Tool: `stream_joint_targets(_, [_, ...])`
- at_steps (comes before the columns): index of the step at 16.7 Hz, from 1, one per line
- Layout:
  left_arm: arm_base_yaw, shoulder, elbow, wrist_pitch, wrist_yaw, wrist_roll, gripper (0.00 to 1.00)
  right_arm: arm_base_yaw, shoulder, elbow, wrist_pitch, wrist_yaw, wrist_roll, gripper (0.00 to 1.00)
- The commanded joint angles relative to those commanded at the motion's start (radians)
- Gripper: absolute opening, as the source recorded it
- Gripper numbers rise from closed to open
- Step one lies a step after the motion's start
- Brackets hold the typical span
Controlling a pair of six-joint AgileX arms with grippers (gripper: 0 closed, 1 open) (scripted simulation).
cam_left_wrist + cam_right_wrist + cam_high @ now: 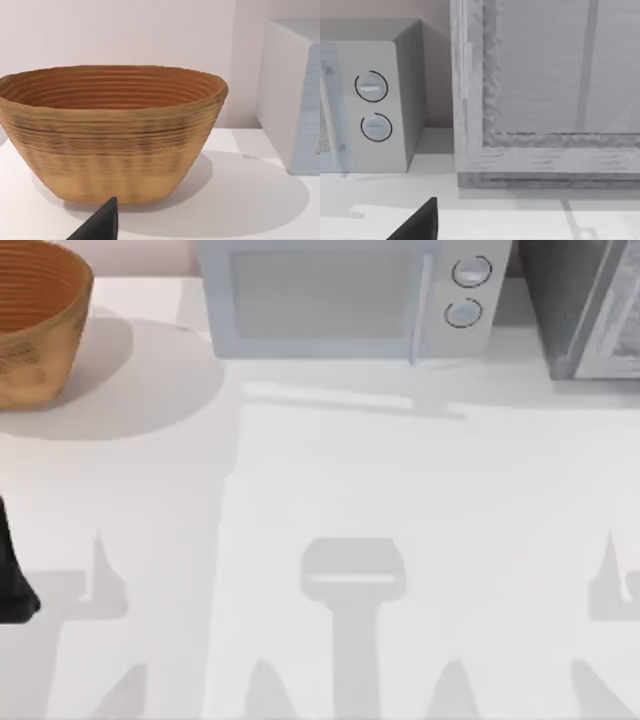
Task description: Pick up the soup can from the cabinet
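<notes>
The cabinet point(585, 310) stands at the table's back right corner, a dark grey box with a lighter, white-edged door panel. In the right wrist view its door point(545, 75) faces the camera close up and looks shut. The soup can is hidden. A black part of my right gripper point(420, 222) pokes into the right wrist view, short of the cabinet's base. My left arm point(15, 580) rests at the table's left edge, and a black part of my left gripper point(97, 225) points at the basket.
A pale microwave point(340, 300) with two round knobs point(468, 290) sits at the back middle, just left of the cabinet. A woven brown basket point(35, 320) stands at the back left. The white table point(320, 500) carries only arm shadows across its middle and front.
</notes>
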Motion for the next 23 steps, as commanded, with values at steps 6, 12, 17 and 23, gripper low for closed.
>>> stream_joint_targets(6, [0.0,0.0,0.0,0.0,0.0,0.0,1.0,0.021,0.093,0.105,-0.027,0.007,0.002,1.0])
stream_joint_targets(12, [0.0,0.0,0.0,0.0,0.0,0.0,1.0,0.083,0.436,0.564,-0.132,0.044,0.007,1.0])
stream_joint_targets(17, [0.0,0.0,0.0,0.0,0.0,0.0,1.0,0.128,0.781,1.048,-0.241,0.098,0.011,1.0])
stream_joint_targets(23, [0.0,0.0,0.0,0.0,0.0,0.0,1.0,0.165,1.138,1.5,-0.356,0.163,0.014,1.0])
